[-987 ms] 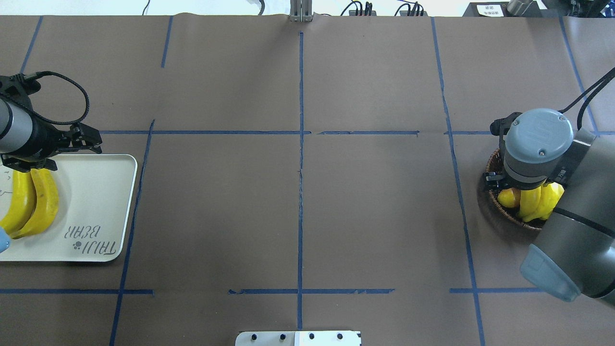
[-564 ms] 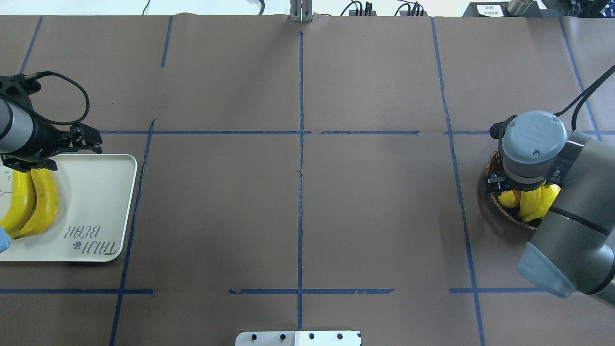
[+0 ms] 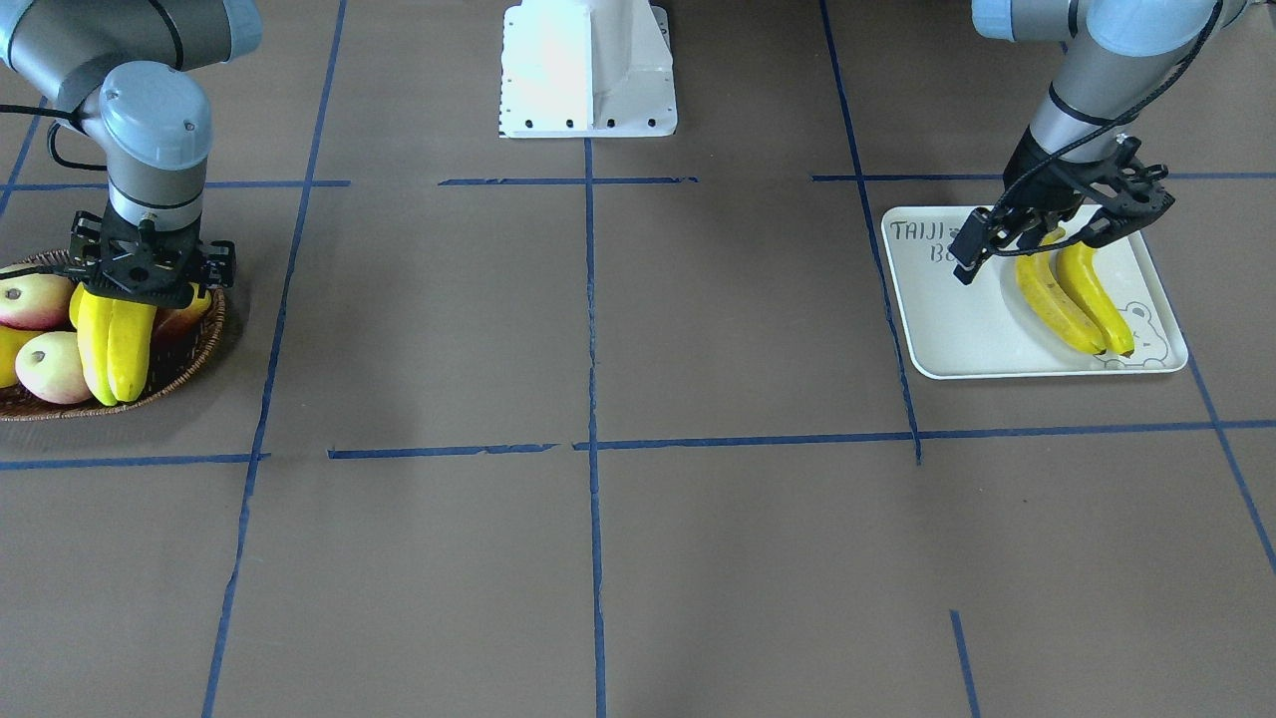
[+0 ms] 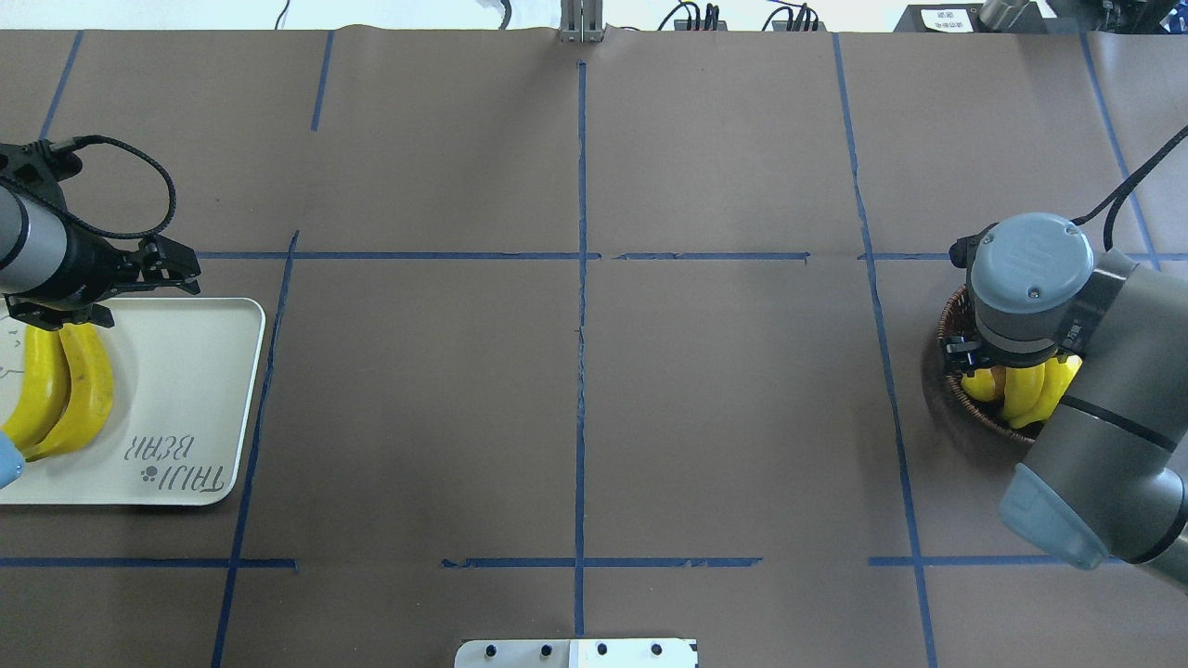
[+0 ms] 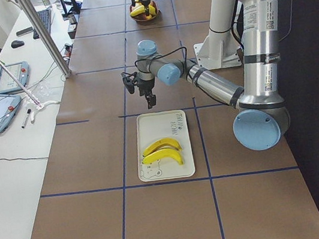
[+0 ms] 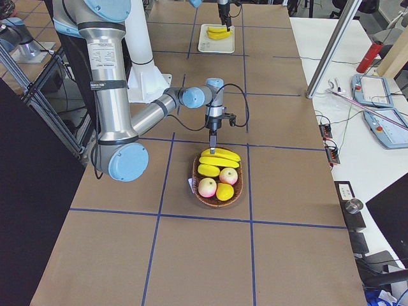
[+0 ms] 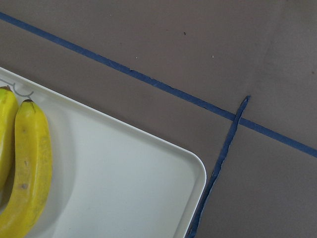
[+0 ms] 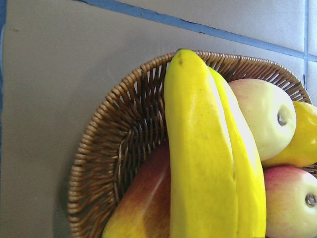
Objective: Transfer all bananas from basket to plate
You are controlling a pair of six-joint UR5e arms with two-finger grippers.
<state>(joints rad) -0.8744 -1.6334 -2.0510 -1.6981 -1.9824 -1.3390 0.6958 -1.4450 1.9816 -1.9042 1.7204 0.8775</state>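
Two bananas [image 3: 115, 344] lie side by side in the basket [image 3: 189, 364], at the right end of the tabletop [image 4: 724, 417], with their upper ends leaning up toward the braided rim. They rest on top of the other fruit there: rounded red-and-cream fruits [image 3: 50, 367] and a smaller yellow one [image 6: 223, 191]. The other two bananas [image 3: 1072, 294] lie touching along their length on the plate [image 3: 957, 329], at the tabletop's left end, on the side of the plate away from its lettering.

The right pincer [image 3: 150, 289] points down at a slant over the basket, right at the far ends of the two bananas. Its jaws look spread wide to either side of them, and it has hold of nothing. Whether a finger touches the fruit cannot be told.

The left pincer [image 3: 1037, 249] hangs tilted above the far edge of the plate, clear of the bananas below it, with its jaws wide apart and empty.

Blue tape lines [image 4: 580, 371] divide the brown tabletop into squares — one strip runs just beside the plate's corner in the left wrist view.
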